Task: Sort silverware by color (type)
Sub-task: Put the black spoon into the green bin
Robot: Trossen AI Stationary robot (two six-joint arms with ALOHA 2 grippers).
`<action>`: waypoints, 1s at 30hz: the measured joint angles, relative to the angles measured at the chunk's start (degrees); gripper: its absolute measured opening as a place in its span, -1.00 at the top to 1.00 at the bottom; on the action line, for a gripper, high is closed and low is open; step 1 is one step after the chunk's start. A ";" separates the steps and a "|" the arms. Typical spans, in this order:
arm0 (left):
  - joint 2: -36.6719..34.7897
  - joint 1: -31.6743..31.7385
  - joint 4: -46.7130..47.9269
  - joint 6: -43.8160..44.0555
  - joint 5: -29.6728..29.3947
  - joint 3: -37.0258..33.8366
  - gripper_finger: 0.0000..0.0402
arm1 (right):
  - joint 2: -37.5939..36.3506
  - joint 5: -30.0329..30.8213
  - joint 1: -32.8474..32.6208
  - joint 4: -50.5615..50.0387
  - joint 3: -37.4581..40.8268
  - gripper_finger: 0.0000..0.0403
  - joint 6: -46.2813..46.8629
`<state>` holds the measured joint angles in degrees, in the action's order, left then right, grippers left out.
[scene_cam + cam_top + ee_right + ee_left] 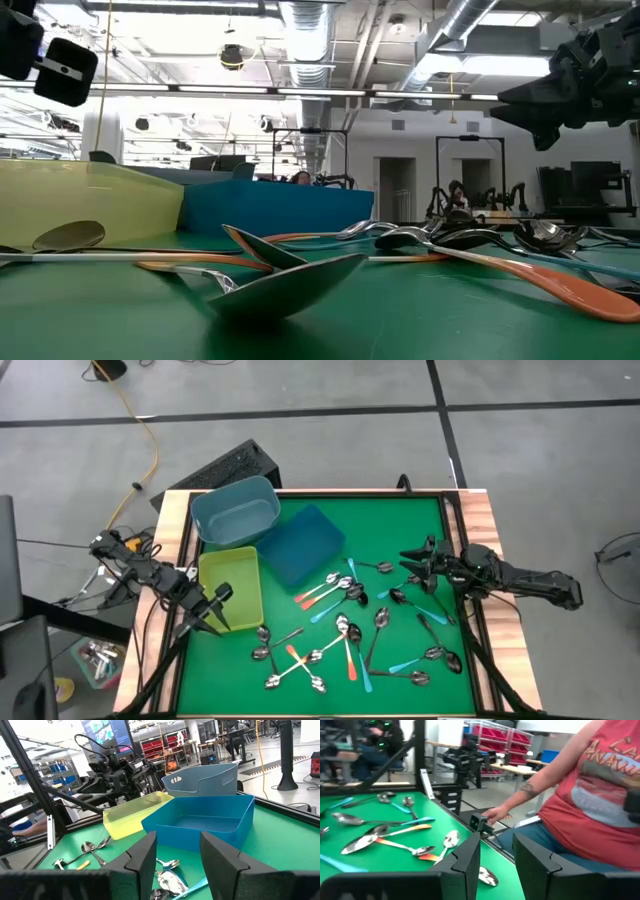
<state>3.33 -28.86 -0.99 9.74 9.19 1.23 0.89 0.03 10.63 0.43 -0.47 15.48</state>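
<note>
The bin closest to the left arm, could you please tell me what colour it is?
Yellow: the bin shows best in the high view.

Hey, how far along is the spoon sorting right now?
Nothing looks sorted yet: the blue bin and grey-blue bin look empty, and the spoons lie scattered on the green mat. Both the left gripper and right gripper are open, holding nothing. All the sorting remains.

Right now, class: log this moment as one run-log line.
left gripper: open, empty, over yellow bin | right gripper: open, empty, above spoons | bins: no spoons seen
</note>
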 joint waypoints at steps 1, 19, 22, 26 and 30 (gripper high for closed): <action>0.00 0.00 0.13 0.18 -1.08 0.00 0.50 | 0.01 0.00 0.02 0.00 0.00 0.17 0.00; 0.00 0.00 0.53 -2.87 -12.97 0.00 0.50 | 0.00 0.00 0.00 0.00 0.00 0.17 0.00; 0.00 0.03 -1.72 -4.89 -18.80 0.00 0.50 | 0.02 0.00 0.00 0.00 0.00 0.17 -0.02; 0.00 0.02 -6.42 -1.72 -22.20 0.00 0.50 | 0.00 -0.01 0.00 0.00 0.00 0.17 0.00; 0.02 0.02 -5.20 -0.20 -22.64 0.00 0.50 | 0.01 0.00 0.01 0.00 0.01 0.17 0.00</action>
<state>3.36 -28.84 -6.19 9.55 -13.44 1.23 0.89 0.03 10.65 0.43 -0.46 15.48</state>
